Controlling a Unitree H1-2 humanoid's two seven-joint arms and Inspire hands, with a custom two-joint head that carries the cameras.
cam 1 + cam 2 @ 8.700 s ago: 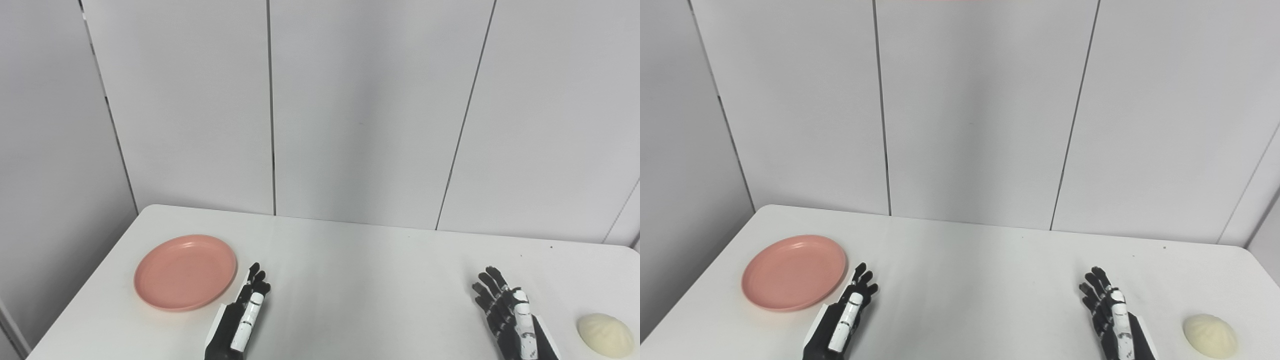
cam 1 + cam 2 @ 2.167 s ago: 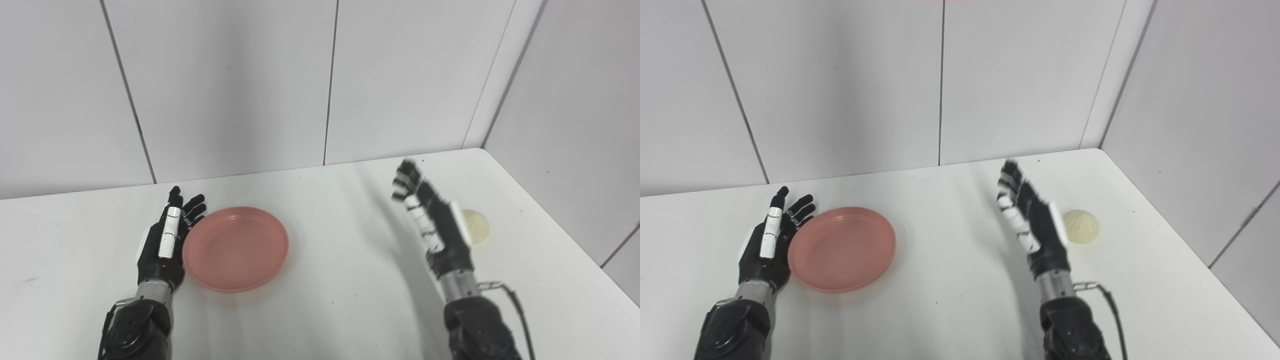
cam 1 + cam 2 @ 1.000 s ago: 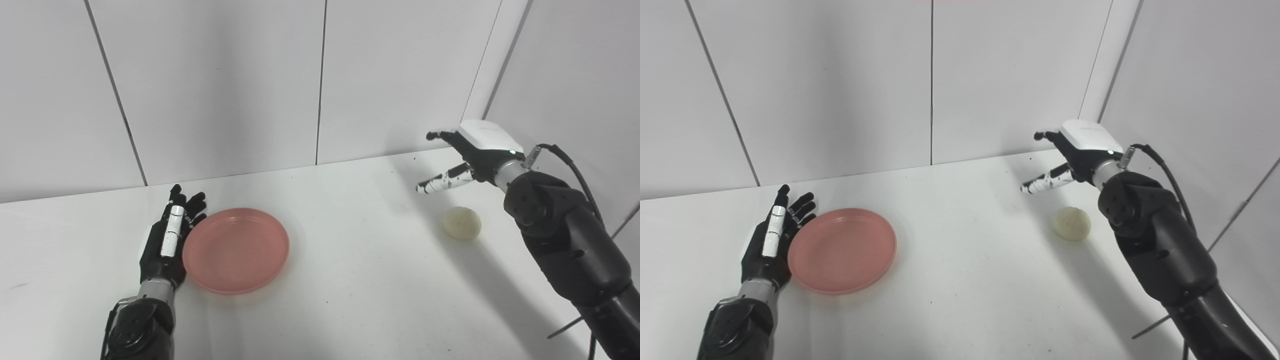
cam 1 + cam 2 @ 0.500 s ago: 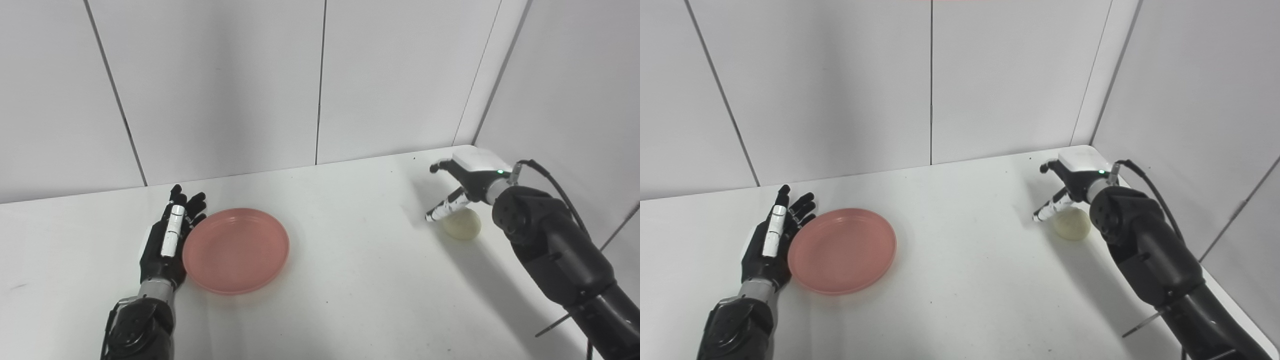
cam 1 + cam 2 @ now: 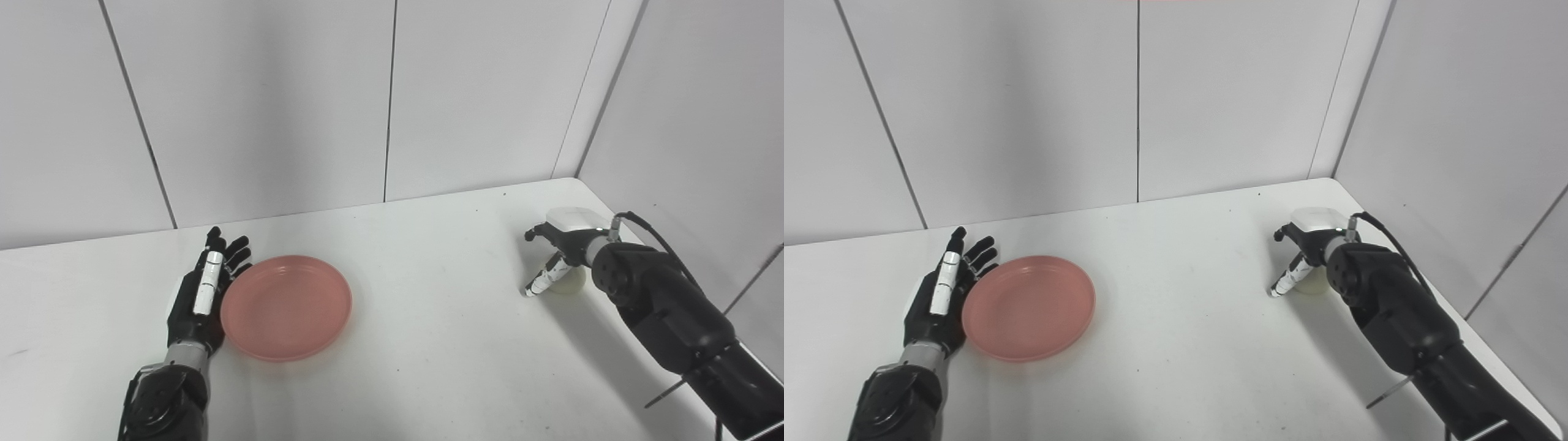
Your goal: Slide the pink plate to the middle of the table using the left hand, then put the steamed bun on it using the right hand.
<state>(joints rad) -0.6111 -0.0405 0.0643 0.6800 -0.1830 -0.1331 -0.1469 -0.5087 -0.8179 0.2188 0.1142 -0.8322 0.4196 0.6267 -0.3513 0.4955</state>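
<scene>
The pink plate (image 5: 286,306) lies on the white table (image 5: 441,355), left of the middle. My left hand (image 5: 202,293) is open and rests on its edge on the table, its fingers against the plate's left rim. The pale steamed bun (image 5: 571,283) sits near the table's far right edge, and my right hand (image 5: 560,245) hides most of it. That hand is low over the bun, palm down and still open. Its thumb (image 5: 542,282) reaches down to the table at the bun's left side, and its fingers point out to the left.
Grey wall panels stand behind the table and along its right side, meeting in a corner (image 5: 572,174) just beyond the bun. The table's right edge (image 5: 1476,334) runs close beside my right arm.
Over the last second my right hand has come down from above the bun to just over it, with the thumb lowered to the table. The left hand and plate have stayed put.
</scene>
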